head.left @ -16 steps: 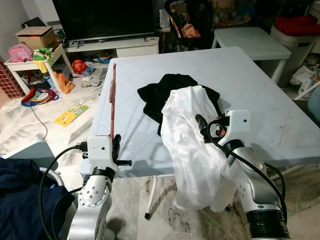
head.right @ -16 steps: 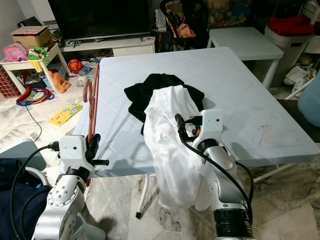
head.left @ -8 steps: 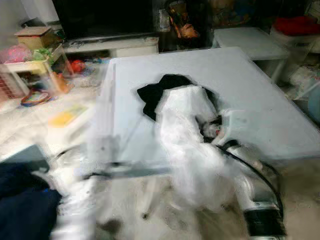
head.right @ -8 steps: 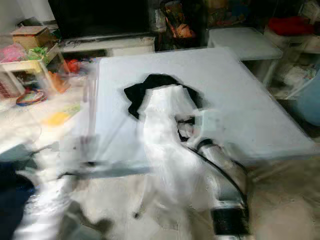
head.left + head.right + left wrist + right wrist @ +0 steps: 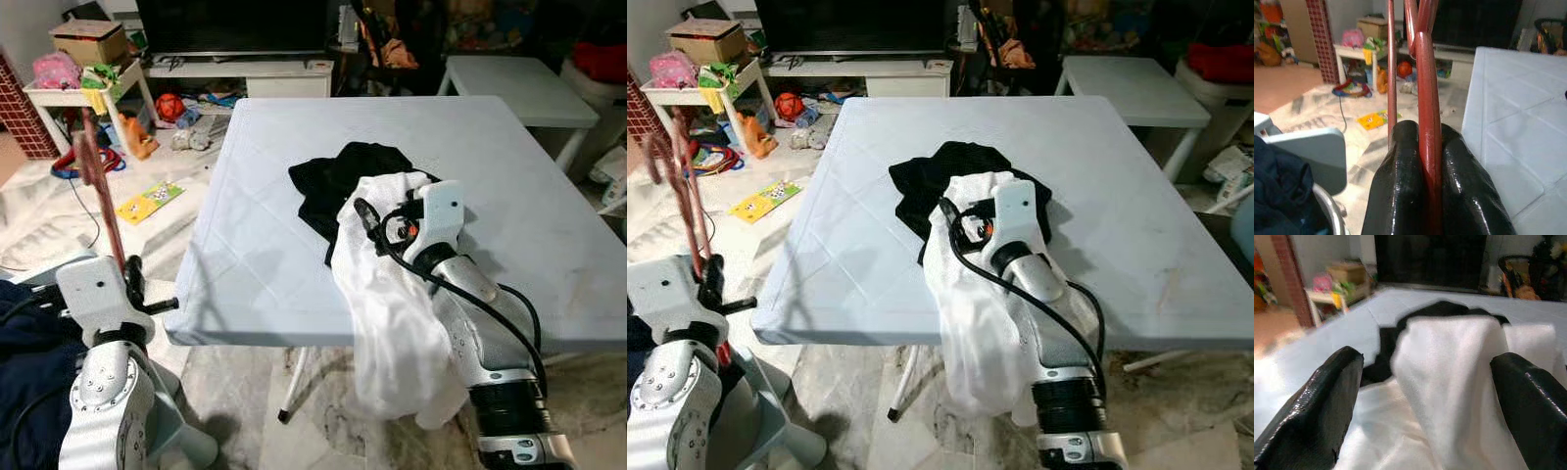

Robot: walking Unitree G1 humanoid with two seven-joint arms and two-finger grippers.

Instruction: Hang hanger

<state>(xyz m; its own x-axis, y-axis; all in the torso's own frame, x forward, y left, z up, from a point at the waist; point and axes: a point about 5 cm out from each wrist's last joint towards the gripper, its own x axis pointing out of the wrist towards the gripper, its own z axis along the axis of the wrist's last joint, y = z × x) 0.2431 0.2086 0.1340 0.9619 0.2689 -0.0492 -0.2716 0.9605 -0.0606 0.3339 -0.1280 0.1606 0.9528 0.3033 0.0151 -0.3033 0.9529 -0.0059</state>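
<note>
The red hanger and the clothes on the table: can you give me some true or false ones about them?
1. The left gripper has its jaws shut on the red hanger. True.
2. The hanger lies flat on the table. False: it stands up in the air beside the table's left edge.
3. The white garment hangs partly over the table's front edge. True.
4. The black garment is on the floor. False: it lies on the table, partly under the white one.
5. The right gripper has its jaws wide apart, one on each side of the white cloth. True.
</note>
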